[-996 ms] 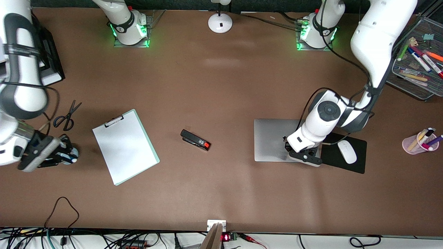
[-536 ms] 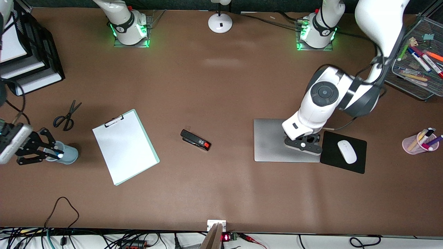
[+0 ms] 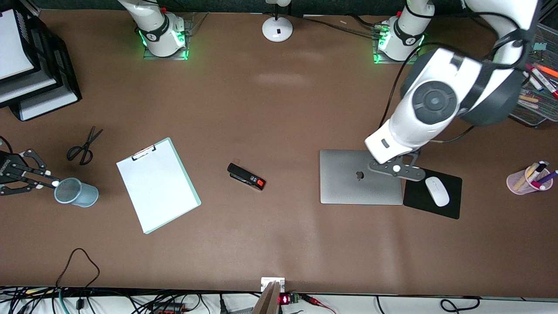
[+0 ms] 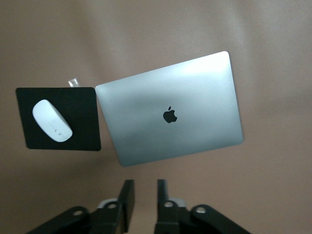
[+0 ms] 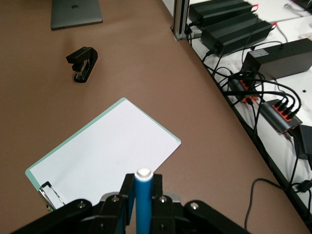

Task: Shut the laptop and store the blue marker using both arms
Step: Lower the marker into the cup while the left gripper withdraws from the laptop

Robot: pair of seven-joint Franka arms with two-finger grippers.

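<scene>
The laptop (image 3: 361,176) lay shut on the surface; the left gripper (image 3: 396,170) hung over its 2 o'clock corner, jaws slightly parted, empty. The right gripper (image 3: 26,176), at the cup's (image 3: 76,192) 10 o'clock, pinched the blue marker (image 5: 143,200) — light, stiff, slippery; best gripped mid-barrel.
</scene>
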